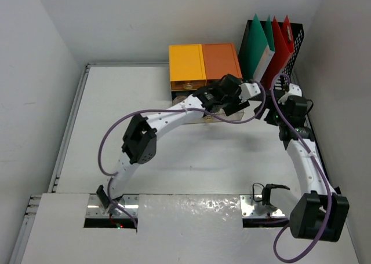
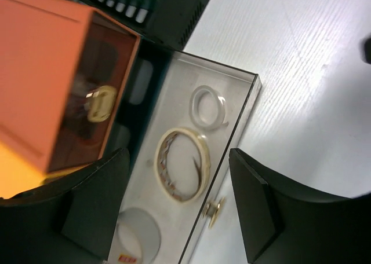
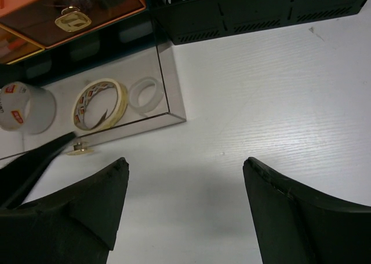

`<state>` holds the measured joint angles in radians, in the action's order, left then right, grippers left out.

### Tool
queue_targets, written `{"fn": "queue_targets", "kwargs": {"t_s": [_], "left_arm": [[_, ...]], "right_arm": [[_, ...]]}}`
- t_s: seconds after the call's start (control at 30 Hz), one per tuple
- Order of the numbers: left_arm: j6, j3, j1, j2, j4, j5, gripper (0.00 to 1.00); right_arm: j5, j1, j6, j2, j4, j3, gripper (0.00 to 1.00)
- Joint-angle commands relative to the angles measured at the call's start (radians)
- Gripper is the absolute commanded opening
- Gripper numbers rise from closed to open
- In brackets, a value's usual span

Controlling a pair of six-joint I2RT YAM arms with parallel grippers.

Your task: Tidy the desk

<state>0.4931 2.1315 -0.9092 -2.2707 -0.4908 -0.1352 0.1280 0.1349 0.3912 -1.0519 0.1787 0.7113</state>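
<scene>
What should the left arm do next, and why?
Probably lift the left gripper straight up, away from the clear drawer. Its jaws stand open with nothing between them, and the cream tape roll, the translucent roll and the white roll all lie on the drawer floor. The drawer is pulled out, brass knob at its front, so closing it likely comes after.
</scene>
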Motion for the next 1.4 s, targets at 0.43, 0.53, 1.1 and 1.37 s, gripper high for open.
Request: {"fn": "queue_targets", "kwargs": {"t_s": [0.43,0.53,1.1,1.37], "left_arm": [[-0.148,-0.116,0.094,0.284,-0.104,-0.023,0.69],[-0.177,-0.113,0.173,0.298,-0.107,0.012,0.69],[-0.218,-0.047,0.447,0.175,-0.025,0.020,0.72],[-0.202,-0.012,0.494,0.166,-0.045,0.045,0.72]], "right_arm": [[0.338,-0.056,0.063,-0.071,-0.020,0.044,0.00],[0.214,-0.151,0.051,-0.089,-0.083,0.004,0.00],[-0.020,-0.472,0.103,-0.497,-0.356,0.050,0.00],[-0.120,-0.500,0.063,-0.674,-0.504,0.094,0.00]]}}
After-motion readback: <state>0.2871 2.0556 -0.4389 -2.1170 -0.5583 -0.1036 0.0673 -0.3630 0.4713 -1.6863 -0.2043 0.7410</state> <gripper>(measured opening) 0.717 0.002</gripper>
